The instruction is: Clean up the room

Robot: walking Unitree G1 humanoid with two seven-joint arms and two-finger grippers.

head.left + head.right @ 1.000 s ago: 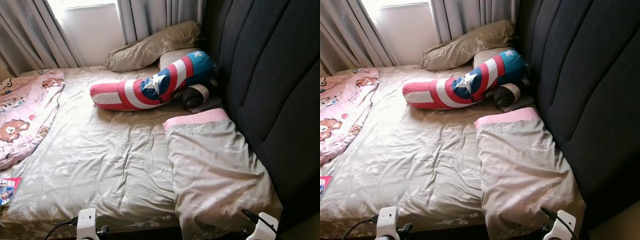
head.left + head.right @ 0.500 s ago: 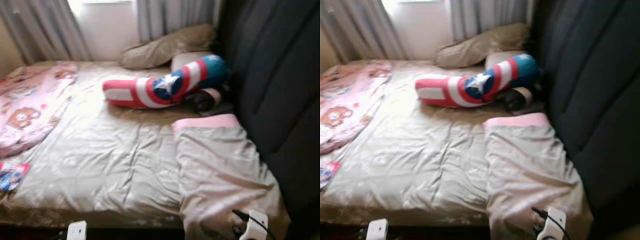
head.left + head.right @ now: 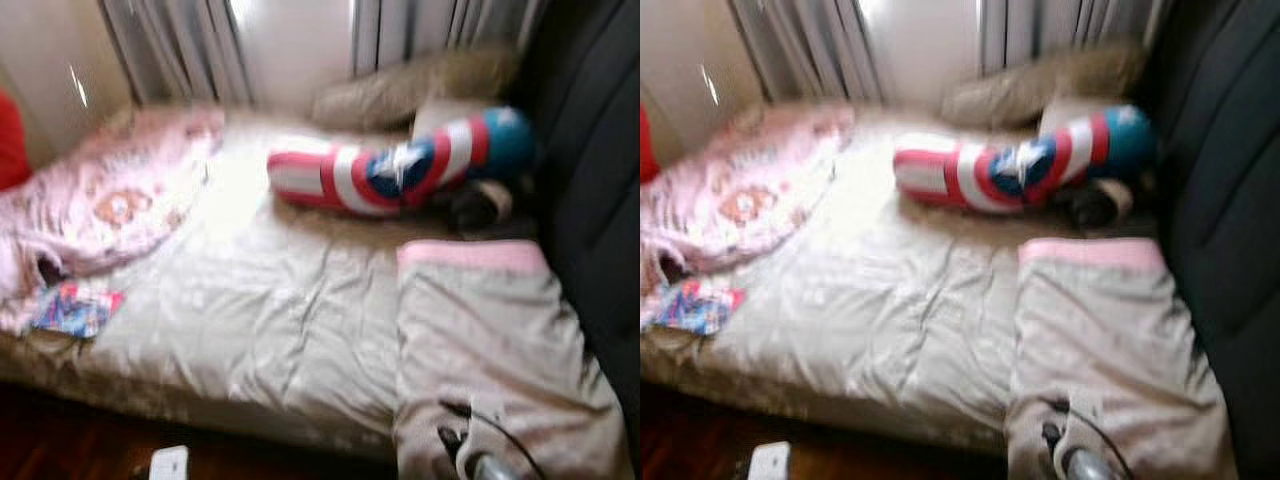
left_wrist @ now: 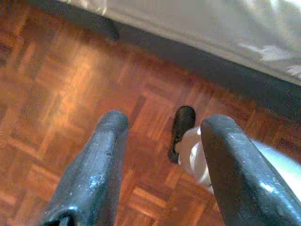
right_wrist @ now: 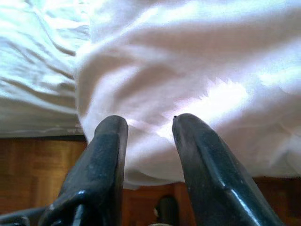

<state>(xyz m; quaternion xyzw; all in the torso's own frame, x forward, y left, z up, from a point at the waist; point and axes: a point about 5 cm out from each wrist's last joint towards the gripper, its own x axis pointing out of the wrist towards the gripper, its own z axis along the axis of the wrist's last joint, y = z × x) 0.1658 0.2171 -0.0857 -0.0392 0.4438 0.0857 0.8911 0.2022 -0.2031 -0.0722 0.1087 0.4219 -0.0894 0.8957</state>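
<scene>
Right gripper (image 5: 143, 125) low at the bed's near corner, fingers parted and empty, just short of the pink-edged pillow (image 3: 490, 340) lying lengthwise alongside the headboard (image 3: 600, 200). Nearer by far than the left gripper (image 4: 162, 136), open and empty over parquet floor (image 4: 56, 70). Pale, wrinkled, limp-looking cloth.

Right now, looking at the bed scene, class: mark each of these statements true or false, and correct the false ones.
1. The striped red, white and blue bolster lies near the dark headboard. True.
2. The pink blanket is folded on the floor. False: it lies rumpled on the bed.
3. The left gripper is over wooden floor. True.
4. The right gripper is shut on a pillow. False: it is open, empty, by the pale pillow.
</scene>
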